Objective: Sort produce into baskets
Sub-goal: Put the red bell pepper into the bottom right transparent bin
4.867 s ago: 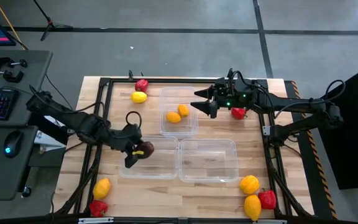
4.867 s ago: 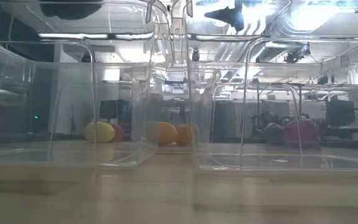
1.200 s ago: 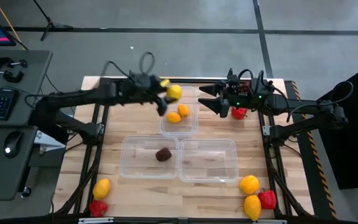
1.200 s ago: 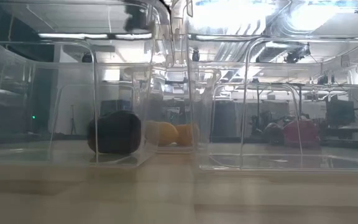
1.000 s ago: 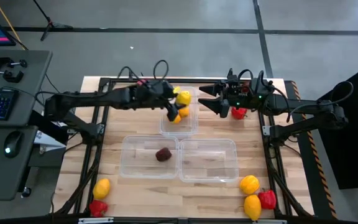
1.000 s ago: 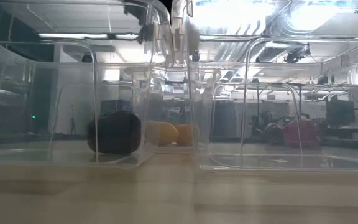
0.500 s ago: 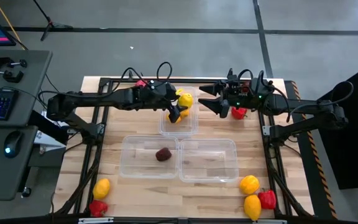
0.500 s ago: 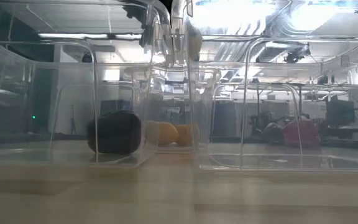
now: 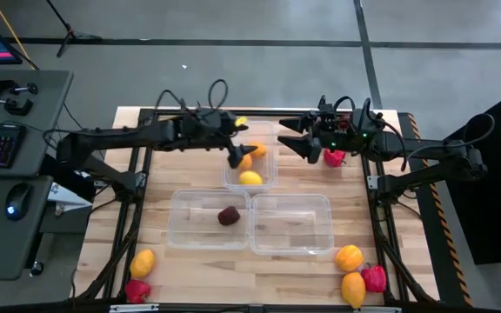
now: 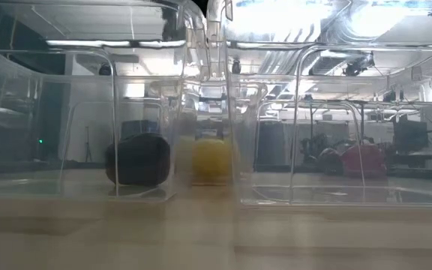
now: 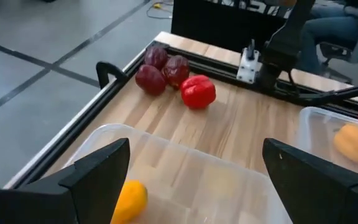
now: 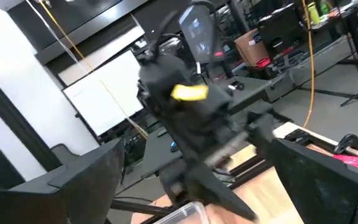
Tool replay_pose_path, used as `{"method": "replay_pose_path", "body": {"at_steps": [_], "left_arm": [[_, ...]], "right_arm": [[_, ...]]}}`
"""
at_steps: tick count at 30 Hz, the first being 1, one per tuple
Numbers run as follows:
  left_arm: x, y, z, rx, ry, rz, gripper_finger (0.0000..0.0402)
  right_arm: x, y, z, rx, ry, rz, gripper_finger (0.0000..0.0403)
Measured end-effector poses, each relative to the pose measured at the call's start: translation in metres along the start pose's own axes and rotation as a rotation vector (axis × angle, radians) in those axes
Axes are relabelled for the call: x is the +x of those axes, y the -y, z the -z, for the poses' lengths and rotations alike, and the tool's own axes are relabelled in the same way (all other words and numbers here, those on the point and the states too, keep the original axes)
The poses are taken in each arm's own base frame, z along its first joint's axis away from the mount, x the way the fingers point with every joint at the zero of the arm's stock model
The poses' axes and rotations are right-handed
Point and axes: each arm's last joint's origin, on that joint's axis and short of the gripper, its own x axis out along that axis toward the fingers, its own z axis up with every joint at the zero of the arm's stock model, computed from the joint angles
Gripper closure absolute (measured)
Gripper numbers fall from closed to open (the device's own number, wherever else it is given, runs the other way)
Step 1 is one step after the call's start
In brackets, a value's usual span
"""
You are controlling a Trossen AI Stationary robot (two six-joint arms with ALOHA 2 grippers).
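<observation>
My left gripper point(image 9: 237, 148) is open and empty above the far clear basket point(image 9: 268, 130). A yellow lemon point(image 9: 250, 178) lies in that basket's near end, with two orange citrus point(image 9: 257, 149) beside it. The lemon also shows in the low view point(image 10: 212, 159). A dark maroon fruit point(image 9: 228, 216) lies in the near left basket point(image 9: 181, 235). The near right basket point(image 9: 290, 223) holds nothing. My right gripper point(image 9: 283, 139) is open and empty just right of the far basket, next to a red pepper point(image 9: 333, 157).
A yellow-orange piece point(image 9: 143, 262) and a red pepper point(image 9: 136, 290) lie at the near left corner. Orange, yellow and red pieces point(image 9: 353, 274) lie at the near right corner. Three maroon fruits point(image 11: 154, 74) and a red pepper point(image 11: 197, 92) lie by the black frame point(image 11: 107, 68).
My left gripper has carried the lemon toward the table's right, over the far basket, and let it go. The lemon has dropped into the basket's near end and lies there. The gripper has drawn back slightly toward the left.
</observation>
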Motion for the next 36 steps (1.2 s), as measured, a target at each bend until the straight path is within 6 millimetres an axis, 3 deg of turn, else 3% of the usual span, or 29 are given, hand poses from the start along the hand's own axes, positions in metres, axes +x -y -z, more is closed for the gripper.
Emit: {"method": "replay_pose_path", "body": {"at_steps": [8, 13, 17, 21, 29, 36], "left_arm": [[-0.089, -0.003, 0.000, 0.044, -0.028, 0.014, 0.0050], [-0.120, -0.009, 0.015, -0.053, 0.004, -0.042, 0.0050], [-0.126, -0.012, 0.030, -0.118, 0.014, -0.084, 0.0050], [-0.121, -0.014, 0.042, -0.140, -0.012, -0.103, 0.0051], [-0.117, -0.011, 0.035, -0.162, 0.064, -0.068, 0.0051], [-0.132, -0.006, 0.026, -0.260, 0.124, 0.044, 0.0051]], "right_arm": [[-0.013, 0.014, -0.014, -0.049, 0.094, 0.209, 0.0011], [-0.030, 0.050, 0.008, 0.013, -0.134, 0.651, 0.0011], [-0.053, 0.089, 0.034, 0.141, -0.440, 1.000, 0.0011], [-0.072, 0.118, 0.046, 0.144, -0.773, 1.165, 0.0011], [-0.067, 0.166, 0.061, 0.055, -1.103, 1.204, 0.0011], [-0.056, 0.203, 0.089, -0.002, -1.387, 1.146, 0.0011]]}}
